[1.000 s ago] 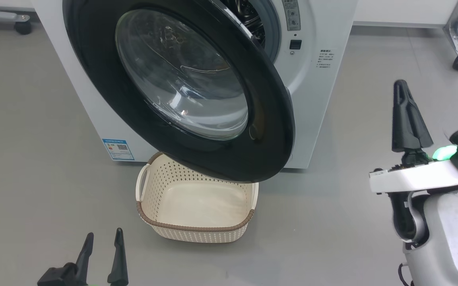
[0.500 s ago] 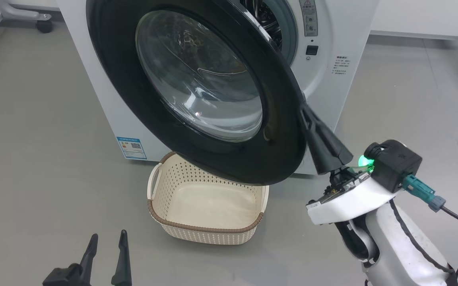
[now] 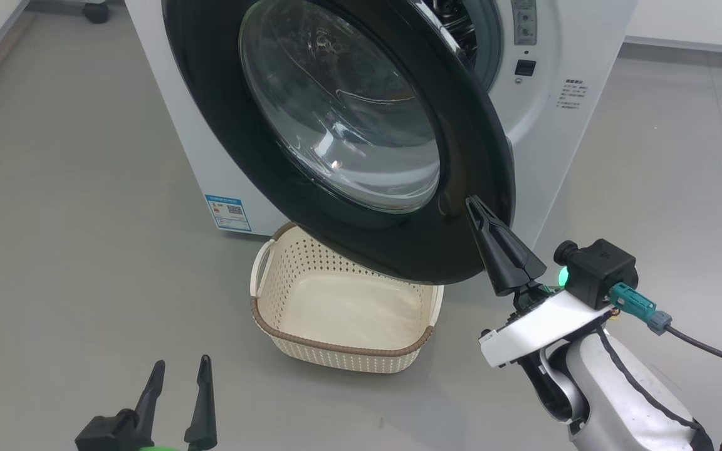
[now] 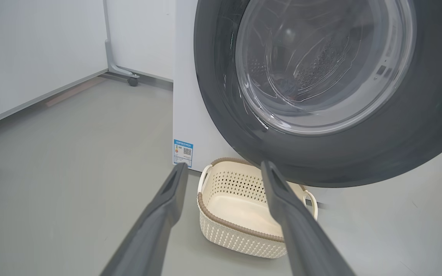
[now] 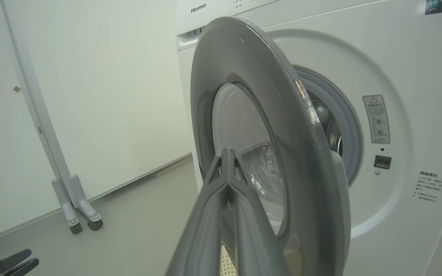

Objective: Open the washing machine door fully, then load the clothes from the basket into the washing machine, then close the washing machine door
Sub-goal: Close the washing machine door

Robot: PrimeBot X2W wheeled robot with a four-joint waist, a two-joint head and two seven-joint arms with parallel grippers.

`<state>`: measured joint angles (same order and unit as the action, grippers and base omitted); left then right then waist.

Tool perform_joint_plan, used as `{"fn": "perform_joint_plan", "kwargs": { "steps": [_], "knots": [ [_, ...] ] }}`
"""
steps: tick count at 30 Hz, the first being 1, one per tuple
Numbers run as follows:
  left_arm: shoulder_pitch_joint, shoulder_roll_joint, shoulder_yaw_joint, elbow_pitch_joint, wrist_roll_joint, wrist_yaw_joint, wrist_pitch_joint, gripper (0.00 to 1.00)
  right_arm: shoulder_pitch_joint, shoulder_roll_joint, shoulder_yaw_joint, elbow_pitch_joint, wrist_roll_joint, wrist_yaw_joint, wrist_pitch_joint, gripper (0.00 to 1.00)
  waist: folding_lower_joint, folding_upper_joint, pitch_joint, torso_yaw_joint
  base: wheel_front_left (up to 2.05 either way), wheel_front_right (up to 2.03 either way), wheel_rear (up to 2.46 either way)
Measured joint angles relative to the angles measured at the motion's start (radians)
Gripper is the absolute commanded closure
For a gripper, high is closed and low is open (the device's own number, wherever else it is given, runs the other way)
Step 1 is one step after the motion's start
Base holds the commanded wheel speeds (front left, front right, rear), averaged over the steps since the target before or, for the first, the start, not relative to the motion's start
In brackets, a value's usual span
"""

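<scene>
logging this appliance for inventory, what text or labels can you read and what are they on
"Hisense": brand on the top panel of the washing machine.
Warning label, upper front: triangle sign, print too small to read.
Blue sticker, low on the front: QR code, text too small.
Printed lines below the warning label: too blurred.

The washing machine door [image 3: 461, 156] is found directly ahead of the right gripper [image 3: 472, 204], at its tips, with the washing machine [image 3: 543, 138] behind it. The basket [image 3: 336, 357] is set on the floor [image 3: 54, 219] beneath that door, left of the right gripper and ahead of the left gripper [image 3: 182, 362].
</scene>
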<state>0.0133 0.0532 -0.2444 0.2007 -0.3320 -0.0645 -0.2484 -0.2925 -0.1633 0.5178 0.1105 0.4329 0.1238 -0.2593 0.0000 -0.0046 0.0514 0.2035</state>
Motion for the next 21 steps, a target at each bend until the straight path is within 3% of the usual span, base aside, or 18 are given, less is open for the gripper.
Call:
{"fn": "perform_joint_plan", "kwargs": {
  "steps": [21],
  "knots": [
    [-0.033, -0.011, -0.001, -0.032, -0.003, -0.003, 0.000, 0.00, -0.071, -0.032, -0.022, 0.051, 0.007, 0.000, 0.000, 1.00, 0.0000, -0.0001, 0.088, 0.082, 0.00, 0.00, 0.00]
  ]
}}
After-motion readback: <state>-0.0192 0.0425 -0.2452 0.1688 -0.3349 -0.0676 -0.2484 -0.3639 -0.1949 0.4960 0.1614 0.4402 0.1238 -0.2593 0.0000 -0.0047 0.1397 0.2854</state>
